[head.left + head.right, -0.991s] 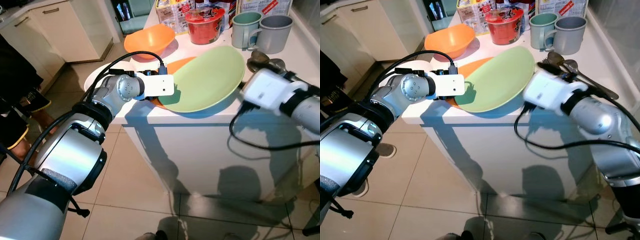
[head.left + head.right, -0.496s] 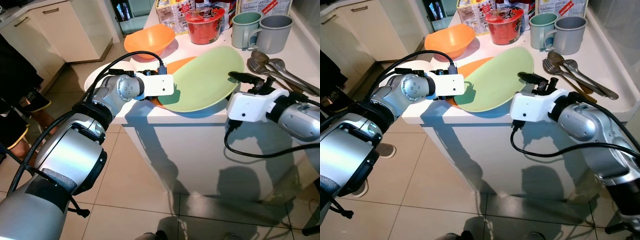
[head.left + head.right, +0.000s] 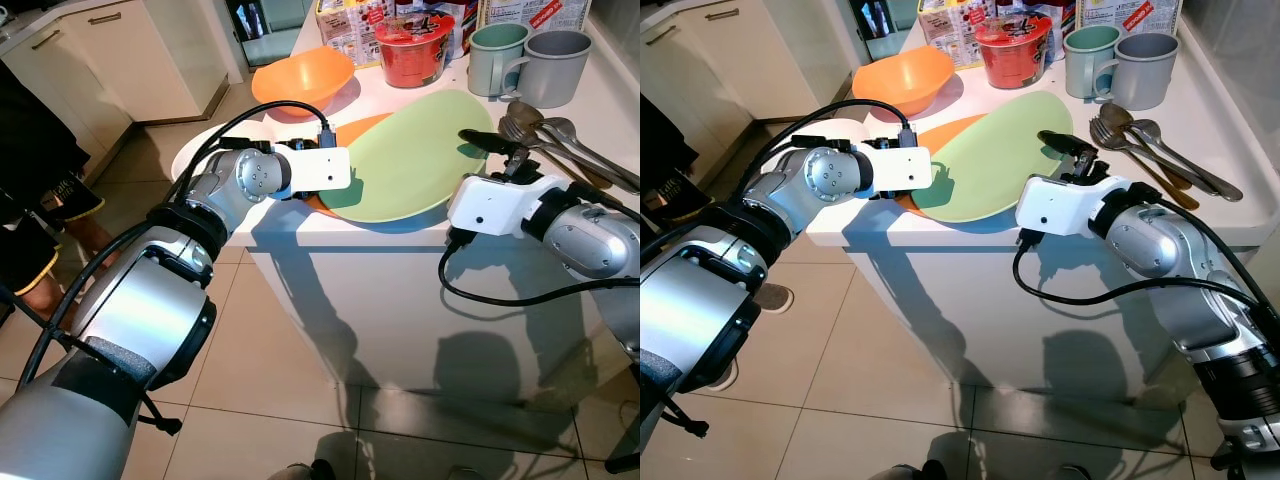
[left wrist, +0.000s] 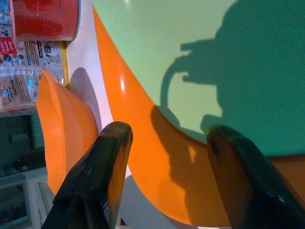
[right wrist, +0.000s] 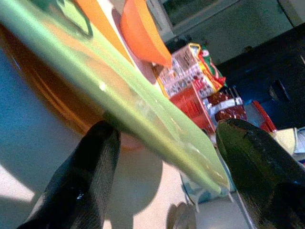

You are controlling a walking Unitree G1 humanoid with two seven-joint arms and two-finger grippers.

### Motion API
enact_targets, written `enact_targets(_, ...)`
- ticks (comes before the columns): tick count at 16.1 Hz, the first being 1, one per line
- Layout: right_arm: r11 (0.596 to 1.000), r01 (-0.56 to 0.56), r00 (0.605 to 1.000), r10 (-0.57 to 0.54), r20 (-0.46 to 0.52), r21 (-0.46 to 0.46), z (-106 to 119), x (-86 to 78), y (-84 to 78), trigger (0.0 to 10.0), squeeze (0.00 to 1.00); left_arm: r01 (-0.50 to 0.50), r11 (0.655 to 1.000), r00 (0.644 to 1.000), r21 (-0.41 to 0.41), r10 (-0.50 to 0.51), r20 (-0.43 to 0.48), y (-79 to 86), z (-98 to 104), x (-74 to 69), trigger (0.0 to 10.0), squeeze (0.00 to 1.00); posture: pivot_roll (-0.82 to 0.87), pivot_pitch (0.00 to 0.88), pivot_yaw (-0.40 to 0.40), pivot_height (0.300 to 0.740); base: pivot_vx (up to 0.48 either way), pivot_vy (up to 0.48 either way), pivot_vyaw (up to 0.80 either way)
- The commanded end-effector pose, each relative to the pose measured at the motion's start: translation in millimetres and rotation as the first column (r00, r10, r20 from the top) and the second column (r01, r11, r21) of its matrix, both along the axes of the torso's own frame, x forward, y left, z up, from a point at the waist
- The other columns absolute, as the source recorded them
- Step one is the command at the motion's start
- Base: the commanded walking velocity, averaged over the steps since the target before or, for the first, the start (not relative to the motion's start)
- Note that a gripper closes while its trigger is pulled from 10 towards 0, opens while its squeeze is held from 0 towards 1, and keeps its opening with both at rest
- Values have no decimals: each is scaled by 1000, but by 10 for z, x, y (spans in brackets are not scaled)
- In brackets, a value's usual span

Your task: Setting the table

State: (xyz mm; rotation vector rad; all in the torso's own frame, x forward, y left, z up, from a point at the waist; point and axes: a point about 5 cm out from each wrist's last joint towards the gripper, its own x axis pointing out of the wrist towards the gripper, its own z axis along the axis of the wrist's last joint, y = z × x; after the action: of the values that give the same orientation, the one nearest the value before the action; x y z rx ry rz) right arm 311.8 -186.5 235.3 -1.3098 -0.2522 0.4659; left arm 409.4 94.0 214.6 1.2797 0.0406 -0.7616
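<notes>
A light green plate (image 3: 410,160) lies tilted on an orange plate (image 3: 350,130) at the front edge of the white counter (image 3: 400,250). My left gripper (image 4: 167,138) is open at the plates' left side, with the orange plate's rim (image 4: 157,157) between its fingers (image 4: 102,162). My right gripper (image 3: 490,160) is open at the green plate's right side. One finger (image 3: 488,140) lies over the plate, and the green rim (image 5: 143,105) passes between the two fingers without a grip.
Behind the plates stand an orange bowl (image 3: 303,75), a red noodle cup (image 3: 412,48), a green mug (image 3: 495,50) and a grey mug (image 3: 555,65). Spoons and forks (image 3: 565,140) lie at the right. A white plate (image 3: 195,150) and a person (image 3: 30,170) are at the left.
My right gripper has swung in from the right and now straddles the green plate's rim. The left arm and the plates have stayed put.
</notes>
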Motion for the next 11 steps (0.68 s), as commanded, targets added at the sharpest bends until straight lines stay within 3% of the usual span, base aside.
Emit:
enact_targets(1,1000,9,1000,-9,8,6,25,18,11,10000,0,-29,996,987,86,42,-157,134,-433,-96,10000,0,-129,126,214,740,0,0,0)
enact_targets(2,999,1,1000,-1,21,40,63,12,-1,0,0,-30,996,987,84,43,-156,134,-431,-96,10000,0,-129,123,216,740,0,0,0)
enact_targets(11,997,-24,999,22,29,76,88,43,46,0,0,-29,997,987,71,40,-159,111,-413,-92,10000,0,-124,130,211,740,0,0,0)
